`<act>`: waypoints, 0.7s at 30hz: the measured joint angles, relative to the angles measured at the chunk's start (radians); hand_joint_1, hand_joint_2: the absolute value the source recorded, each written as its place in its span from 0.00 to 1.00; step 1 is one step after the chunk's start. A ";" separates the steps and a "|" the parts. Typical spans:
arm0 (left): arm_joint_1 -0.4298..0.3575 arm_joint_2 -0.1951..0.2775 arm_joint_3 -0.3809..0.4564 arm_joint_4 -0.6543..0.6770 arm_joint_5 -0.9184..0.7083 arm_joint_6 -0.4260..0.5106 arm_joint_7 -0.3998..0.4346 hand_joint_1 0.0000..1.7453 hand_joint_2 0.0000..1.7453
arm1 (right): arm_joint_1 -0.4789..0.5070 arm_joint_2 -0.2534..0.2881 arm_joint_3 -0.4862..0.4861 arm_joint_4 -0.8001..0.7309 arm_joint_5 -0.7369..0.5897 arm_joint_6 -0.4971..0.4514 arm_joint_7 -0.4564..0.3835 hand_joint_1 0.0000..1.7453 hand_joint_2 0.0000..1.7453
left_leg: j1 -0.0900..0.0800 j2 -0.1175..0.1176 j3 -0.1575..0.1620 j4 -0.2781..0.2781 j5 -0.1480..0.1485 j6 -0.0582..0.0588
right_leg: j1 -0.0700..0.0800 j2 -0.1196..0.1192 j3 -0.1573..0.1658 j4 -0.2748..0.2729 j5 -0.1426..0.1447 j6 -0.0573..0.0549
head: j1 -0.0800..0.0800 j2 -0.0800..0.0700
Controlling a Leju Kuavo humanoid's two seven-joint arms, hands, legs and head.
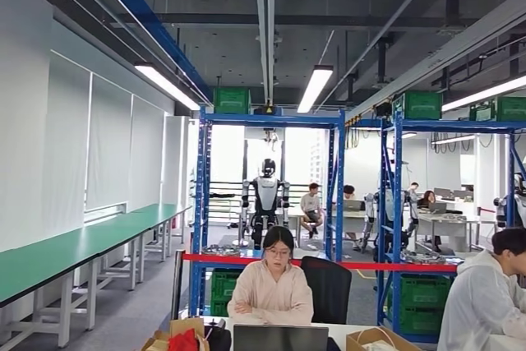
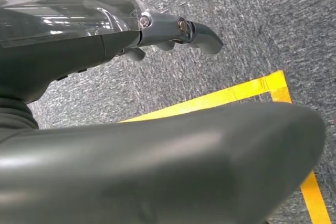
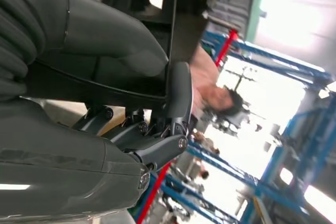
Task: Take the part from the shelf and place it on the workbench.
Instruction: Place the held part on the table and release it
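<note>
1. The right hand (image 3: 99, 161) grips a flat black part (image 3: 79, 80). The thick grey thumb (image 3: 115, 40) presses on one face of the part. The darker fingers (image 3: 180, 93) lie under the other face and curl up round its far edge. The part is blurred, so I cannot tell what kind of piece it is.
2. The left hand (image 2: 91, 40) holds nothing. Its fingers (image 2: 202, 38) reach out nearly straight, bent only at the tips, and its broad thumb (image 2: 178, 166) stands well apart from them.
3. Beneath the left hand lies a grey speckled carpet floor (image 2: 238, 24). A strip of yellow tape (image 2: 222, 95) runs across it between thumb and fingers and turns a corner beyond the fingertips.
4. Just past the right hand's fingertips, a person in a pale pink top (image 1: 273, 289) sits with folded arms at a white table (image 1: 338, 333). The person sits behind a dark open laptop (image 1: 280, 337).
5. A brown cardboard box (image 1: 372, 339) stands on the table beside the laptop. A second person in a white hooded top (image 1: 490, 293) sits further along.
6. Behind the seated person a blue steel shelf rack (image 1: 269, 121) rises, with a red bar (image 1: 322, 262) across its lower part. Green plastic crates (image 1: 233, 100) sit on its top.
7. Through the rack, well beyond both hands, another white and black humanoid robot (image 1: 266, 195) stands.
8. Far to one side, long green-topped tables (image 1: 74, 244) line the white wall.
</note>
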 joint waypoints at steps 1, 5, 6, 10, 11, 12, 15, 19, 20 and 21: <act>-0.002 -0.002 0.002 -0.001 -0.003 0.000 0.000 0.00 1.00 | -0.001 0.004 0.000 0.019 0.005 -0.003 -0.006 1.00 1.00 | 0.003 0.000 0.002 -0.002 0.001 0.004 | -0.002 0.000 -0.011 0.028 -0.019 0.006 | 0.000 0.000; -0.005 -0.007 0.009 -0.005 -0.014 -0.002 0.001 0.00 1.00 | 0.002 0.020 0.002 0.092 0.020 -0.013 -0.017 1.00 1.00 | 0.006 0.003 0.006 -0.003 0.001 0.009 | -0.016 -0.001 -0.120 0.265 -0.122 0.027 | 0.000 0.000; -0.005 -0.008 0.009 -0.005 -0.015 -0.002 0.002 0.00 1.00 | 0.006 0.025 0.003 0.107 0.023 -0.014 -0.018 1.00 1.00 | 0.007 0.003 0.006 -0.003 0.001 0.008 | -0.020 -0.001 -0.127 0.278 -0.116 0.030 | 0.000 0.000; -0.010 -0.014 0.013 -0.006 -0.029 -0.002 0.005 0.00 1.00 | 0.006 0.047 0.009 0.153 0.026 -0.018 -0.022 1.00 1.00 | 0.009 0.000 0.012 -0.003 -0.002 -0.001 | -0.027 0.000 -0.010 0.045 -0.004 0.033 | 0.000 0.000; -0.012 -0.015 0.014 -0.006 -0.032 -0.002 0.006 0.00 1.00 | 0.004 0.052 0.011 0.164 0.026 -0.019 -0.023 1.00 1.00 | 0.008 -0.001 0.012 -0.004 -0.002 -0.007 | -0.026 0.001 0.009 0.007 0.004 0.030 | 0.000 0.000; -0.013 -0.016 0.015 -0.006 -0.035 -0.002 0.006 0.00 1.00 | 0.003 0.056 0.011 0.175 0.026 -0.020 -0.024 1.00 1.00 | 0.008 -0.002 0.011 -0.006 -0.001 -0.013 | -0.023 0.002 0.015 -0.007 0.002 0.025 | 0.000 0.000; -0.011 -0.018 0.019 -0.006 -0.040 -0.001 0.005 0.00 1.00 | 0.001 0.067 0.011 0.196 0.026 -0.023 -0.024 1.00 1.00 | 0.010 -0.002 0.005 -0.001 -0.004 -0.028 | -0.022 0.000 0.017 -0.018 0.007 0.003 | 0.000 0.000; -0.013 -0.021 0.027 -0.006 -0.059 0.001 -0.021 0.00 1.00 | -0.008 0.079 0.010 0.220 0.027 -0.027 -0.025 1.00 1.00 | 0.004 0.001 -0.089 0.189 -0.106 -0.027 | -0.017 -0.002 0.021 -0.027 0.012 -0.019 | 0.000 0.000; -0.013 -0.021 0.028 -0.006 -0.064 0.005 -0.031 0.00 1.00 | -0.007 0.079 0.010 0.226 0.027 -0.029 -0.025 0.75 0.75 | 0.002 0.001 -0.113 0.239 -0.121 -0.026 | -0.014 -0.002 0.021 -0.027 0.011 -0.021 | 0.000 0.000; -0.014 -0.021 0.030 -0.006 -0.068 0.010 -0.040 0.00 1.00 | -0.004 0.079 0.009 0.230 0.027 -0.031 -0.025 0.50 0.50 | 0.001 0.001 -0.124 0.259 -0.118 -0.024 | -0.011 -0.001 0.022 -0.027 0.011 -0.022 | 0.000 0.000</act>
